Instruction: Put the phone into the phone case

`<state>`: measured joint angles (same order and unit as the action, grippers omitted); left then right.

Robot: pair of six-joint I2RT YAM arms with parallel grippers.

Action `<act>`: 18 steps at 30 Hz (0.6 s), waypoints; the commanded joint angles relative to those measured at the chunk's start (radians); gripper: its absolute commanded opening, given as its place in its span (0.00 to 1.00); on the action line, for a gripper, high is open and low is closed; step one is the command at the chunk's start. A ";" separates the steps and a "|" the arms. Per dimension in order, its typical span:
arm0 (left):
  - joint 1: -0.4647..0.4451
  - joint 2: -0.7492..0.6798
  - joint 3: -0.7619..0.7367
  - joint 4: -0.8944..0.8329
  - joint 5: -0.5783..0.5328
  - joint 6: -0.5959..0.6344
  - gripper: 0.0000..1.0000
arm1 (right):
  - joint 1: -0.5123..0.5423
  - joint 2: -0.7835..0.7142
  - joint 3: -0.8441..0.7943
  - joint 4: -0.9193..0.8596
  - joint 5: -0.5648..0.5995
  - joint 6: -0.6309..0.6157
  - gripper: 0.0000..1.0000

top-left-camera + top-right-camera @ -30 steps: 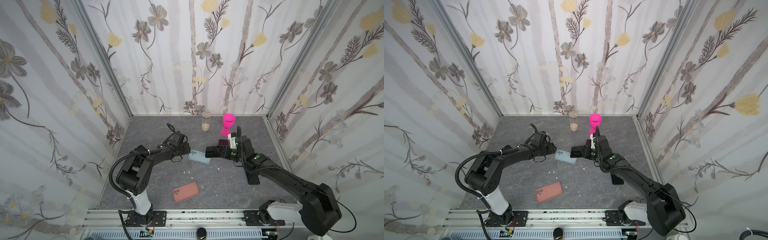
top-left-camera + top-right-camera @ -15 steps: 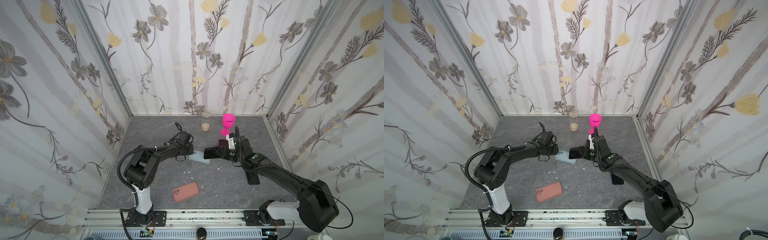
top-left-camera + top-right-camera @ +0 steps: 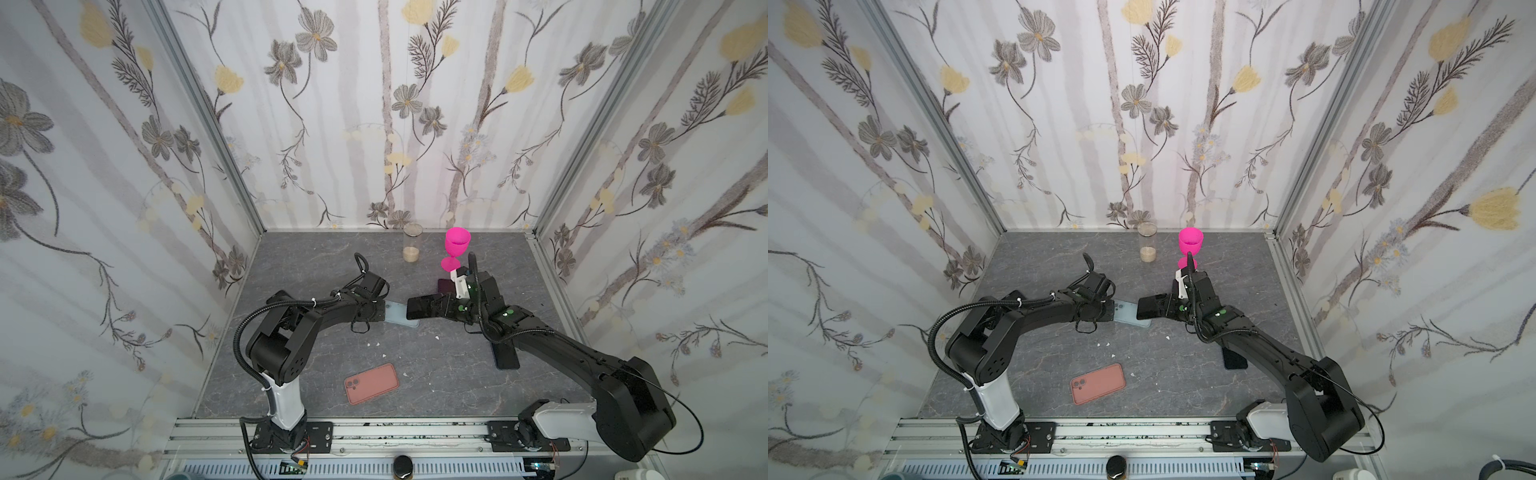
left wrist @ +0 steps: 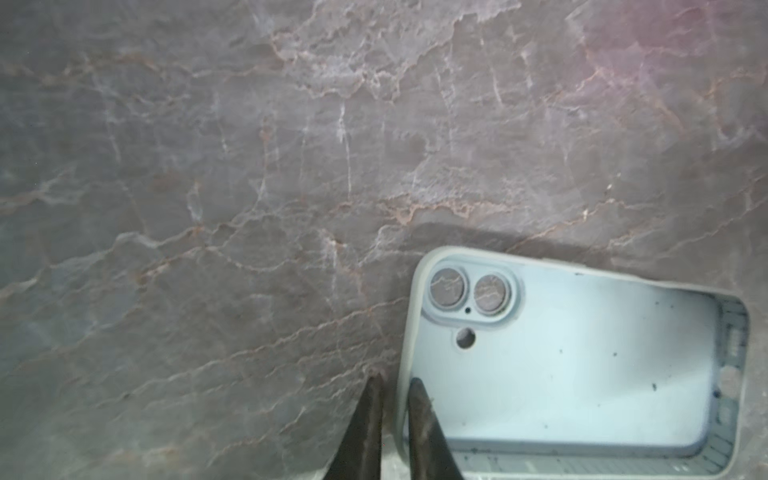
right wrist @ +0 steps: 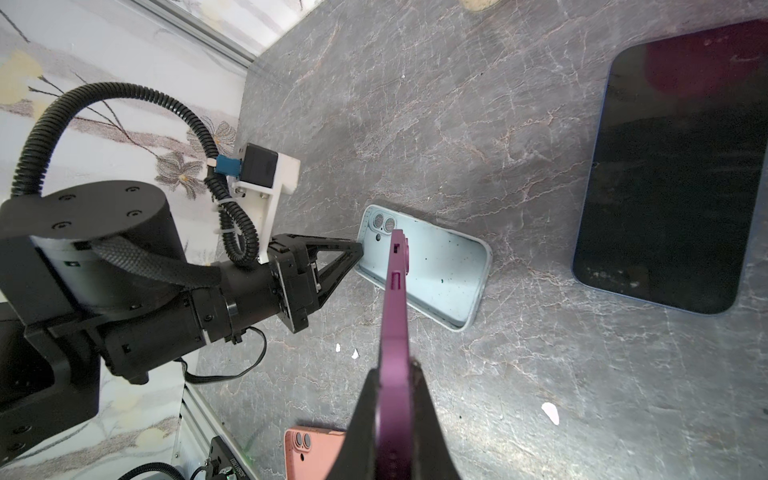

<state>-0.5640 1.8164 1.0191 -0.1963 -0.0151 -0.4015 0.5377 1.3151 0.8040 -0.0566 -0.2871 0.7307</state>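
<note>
Pinching case (image 4: 561, 365) rim with left gripper (image 4: 395, 378) to anchor it, clamping phone (image 5: 395, 299) edge-on in right gripper (image 5: 395, 370) close over it, probably for sliding in.

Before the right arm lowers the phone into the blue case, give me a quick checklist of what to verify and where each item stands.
1. Right gripper shut on the purple phone: ok.
2. Light blue case open side up and empty: ok.
3. Left gripper closed on the case's rim at the camera-cutout end: ok.
4. Phone's camera end points toward the cutouts: ok, as far as the right wrist view shows.
5. Phone over the case: not ok; in both top views it overlaps only the end away from the left gripper.
6. Seating path clear: not ok; one left finger sits inside the case.
</note>
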 commanded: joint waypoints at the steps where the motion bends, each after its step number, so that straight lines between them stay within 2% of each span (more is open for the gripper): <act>1: -0.002 -0.026 -0.035 -0.004 -0.015 -0.036 0.13 | 0.001 -0.003 0.008 0.055 -0.018 -0.005 0.00; 15: -0.019 -0.141 -0.129 0.008 0.075 -0.119 0.12 | 0.024 0.013 0.016 0.049 -0.036 -0.004 0.00; 16: -0.019 -0.151 -0.131 0.007 0.083 -0.120 0.14 | 0.026 0.014 0.018 0.049 -0.041 -0.005 0.00; 18: -0.014 -0.178 -0.124 -0.004 0.092 -0.121 0.24 | 0.028 0.019 0.024 0.051 -0.050 -0.004 0.00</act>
<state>-0.5831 1.6672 0.8940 -0.1970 0.0570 -0.5003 0.5625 1.3281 0.8135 -0.0563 -0.3107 0.7280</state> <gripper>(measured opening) 0.207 0.084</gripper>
